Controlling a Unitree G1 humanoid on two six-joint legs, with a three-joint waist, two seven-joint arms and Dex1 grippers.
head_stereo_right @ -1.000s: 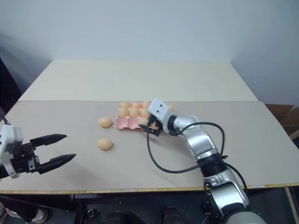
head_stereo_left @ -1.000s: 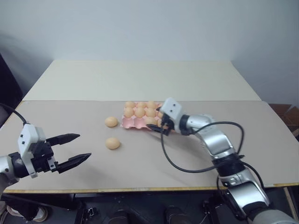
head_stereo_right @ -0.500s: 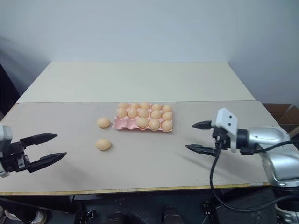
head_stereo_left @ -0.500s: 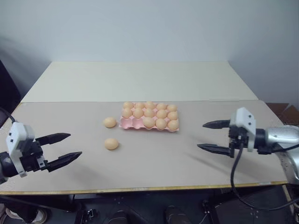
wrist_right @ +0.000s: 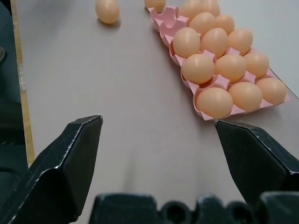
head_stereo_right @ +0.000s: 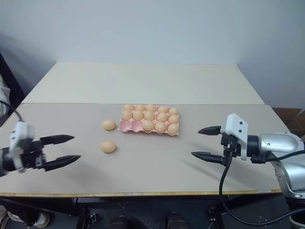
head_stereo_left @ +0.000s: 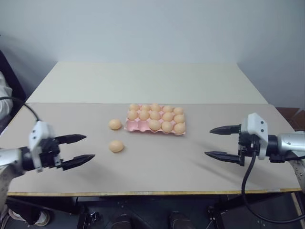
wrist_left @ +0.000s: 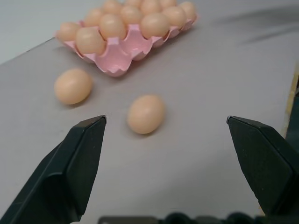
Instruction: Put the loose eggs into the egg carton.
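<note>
Your left gripper (head_stereo_left: 78, 148) is hanging over the near left part of the table (head_stereo_left: 157, 176) with its two black fingers spread wide apart and nothing between them. Look along those fingers in the left wrist view and you get one loose egg (wrist_left: 146, 114) lying on its side almost dead ahead, and a second loose egg (wrist_left: 73, 86) a bit further off, close to the pink egg carton (wrist_left: 126, 52) but not touching it. In the head views those same two eggs sit just to the left of the carton: one beside its left end, the other nearer to you and a little apart.

Your right gripper (head_stereo_left: 223, 142) is over on the right side of the table, well clear of the carton, fingers wide apart too and holding nothing. It points back toward the middle of the table.

The carton itself sits at the back edge of the near tabletop, about midway across, and it's mostly full of the same orange-tan eggs. The two cups at its near left corner are still empty, you can see the bare pink there in both wrist views. Behind it there's a second, paler tabletop (head_stereo_left: 143, 81) butted up against yours.
</note>
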